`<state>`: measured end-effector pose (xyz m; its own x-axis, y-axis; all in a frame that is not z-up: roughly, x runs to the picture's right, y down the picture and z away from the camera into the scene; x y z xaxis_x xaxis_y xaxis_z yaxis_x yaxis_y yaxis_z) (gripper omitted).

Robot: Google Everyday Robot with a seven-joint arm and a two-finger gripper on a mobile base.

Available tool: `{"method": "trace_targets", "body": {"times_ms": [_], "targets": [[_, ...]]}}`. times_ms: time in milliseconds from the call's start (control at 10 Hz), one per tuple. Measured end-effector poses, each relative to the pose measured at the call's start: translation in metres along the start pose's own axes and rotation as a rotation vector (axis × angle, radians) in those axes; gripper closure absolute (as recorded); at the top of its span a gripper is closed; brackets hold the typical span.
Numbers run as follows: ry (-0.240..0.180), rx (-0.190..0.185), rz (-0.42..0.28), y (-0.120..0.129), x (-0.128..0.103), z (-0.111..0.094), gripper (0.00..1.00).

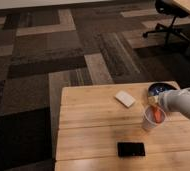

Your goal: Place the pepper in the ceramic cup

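In the camera view, you look down at a wooden table (93,125) standing on patterned carpet (53,55). Your one arm reaches in from the right edge, and its gripper (154,102) sits just above the rim of the one ceramic cup (150,120), near the table's right side. The fingers are pressed together on the top end of the one pepper (159,114), whose orange-red body hangs down into the cup's mouth.

Count one white rectangular block (125,98) behind and left of the cup, one black phone-like slab (131,149) lying flat in front of it, and one dark blue bowl (160,89) partly hidden behind the arm. One office chair (168,15) stands at top right. No writing can be read on anything.
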<state>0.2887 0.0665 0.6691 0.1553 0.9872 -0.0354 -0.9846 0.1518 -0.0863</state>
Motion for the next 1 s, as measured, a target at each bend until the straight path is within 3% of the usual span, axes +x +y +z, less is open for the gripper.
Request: {"method": "trace_targets", "body": {"times_ms": [300,500,1000], "targets": [[-0.016,-0.005,-0.009,0.004,0.007,-0.004,0.92],[-0.004,-0.023,-0.015,0.010,0.018,0.000,0.84],[-0.003,-0.025,-0.012,0.010,0.018,0.000,0.84]]}}
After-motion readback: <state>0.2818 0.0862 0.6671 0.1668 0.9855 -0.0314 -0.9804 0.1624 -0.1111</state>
